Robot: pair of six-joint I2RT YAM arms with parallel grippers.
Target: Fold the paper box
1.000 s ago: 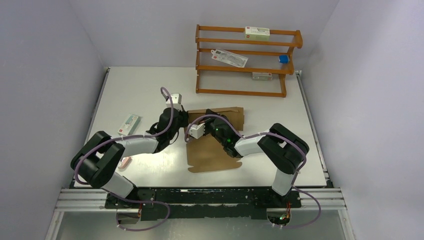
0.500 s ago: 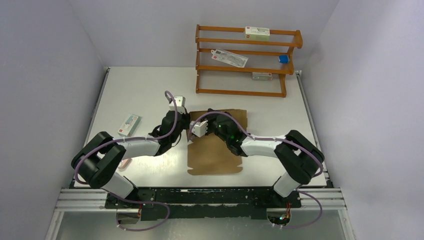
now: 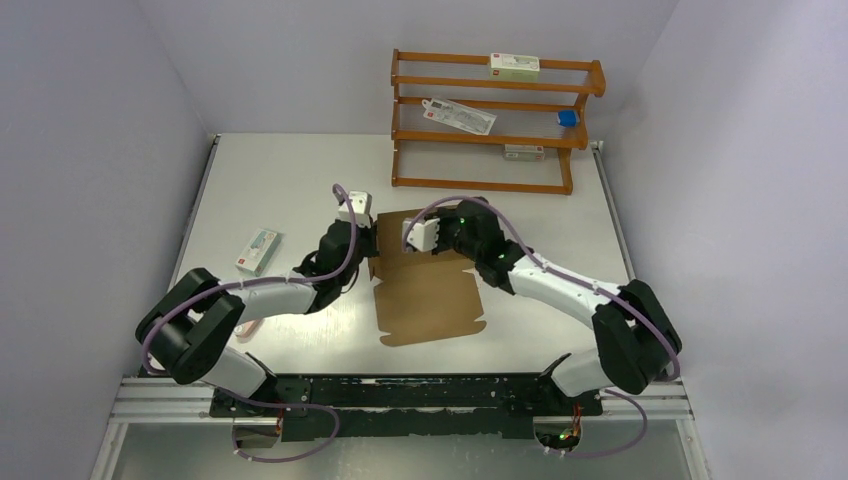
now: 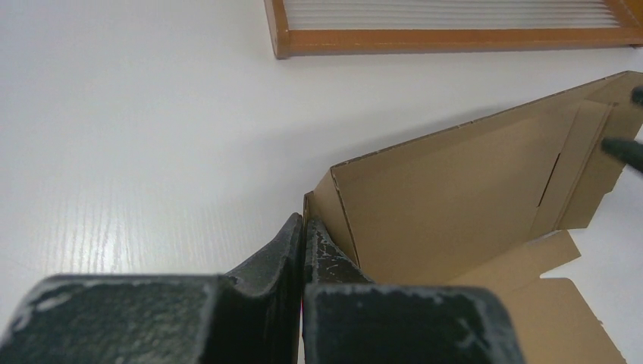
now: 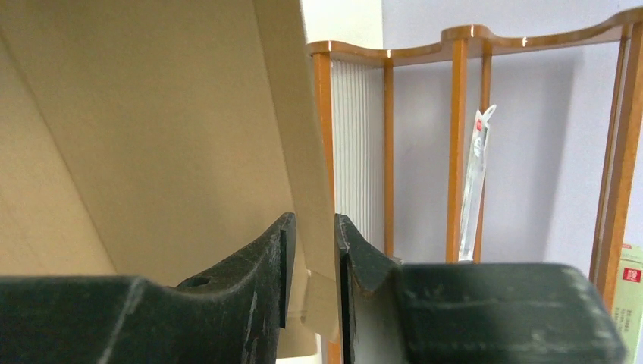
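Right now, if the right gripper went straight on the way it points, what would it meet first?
The paper box: its raised flap stands between the jaws of the right gripper. Beyond it comes the wooden rack, depth unclear.

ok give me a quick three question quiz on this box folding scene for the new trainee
1. True or false: the paper box lies wholly flat on the table.
2. What stands between the fingers of the right claw? A) a raised panel of the box B) a small white carton C) nothing
3. Which claw is shut on the box's corner flap?
Key: 1 false, its far panel stands up. 2 A. 3 the left claw.
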